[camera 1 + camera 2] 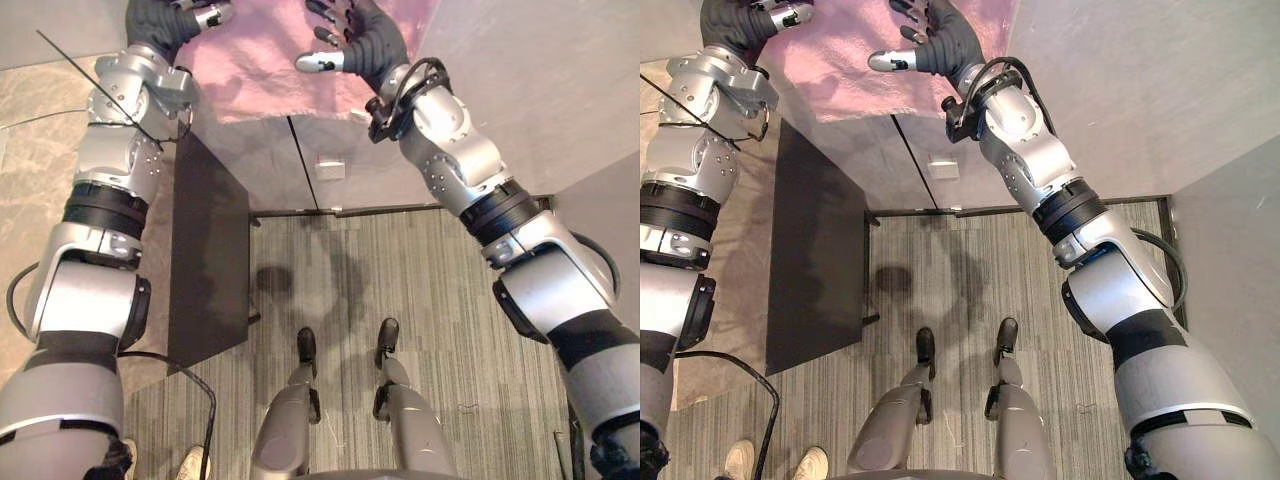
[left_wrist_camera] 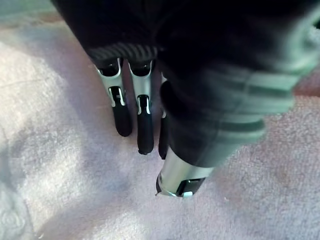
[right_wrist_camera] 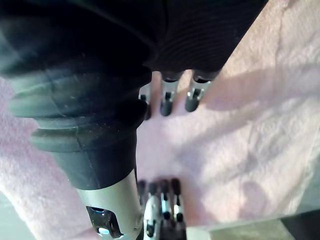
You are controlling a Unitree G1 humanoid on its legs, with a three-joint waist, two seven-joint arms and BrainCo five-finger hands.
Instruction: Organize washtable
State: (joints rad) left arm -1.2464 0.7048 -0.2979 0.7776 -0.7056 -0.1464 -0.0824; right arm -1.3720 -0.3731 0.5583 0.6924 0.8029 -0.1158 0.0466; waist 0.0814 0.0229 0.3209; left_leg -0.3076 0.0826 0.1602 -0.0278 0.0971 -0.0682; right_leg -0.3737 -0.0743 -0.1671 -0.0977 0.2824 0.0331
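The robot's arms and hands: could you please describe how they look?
The left arm and right arm are rounded silver-grey shells joined by black bands. The left hand and right hand each wear a dark ribbed cover over back and wrist; their fingers are silver with dark tips.

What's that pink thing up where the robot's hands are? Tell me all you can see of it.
It is a pink towel, soft and fluffy like terry cloth, spread flat with a few wrinkles and a wavy near edge on the grey washtable. The left hand and right hand are over it, fingers open; contact is unclear.
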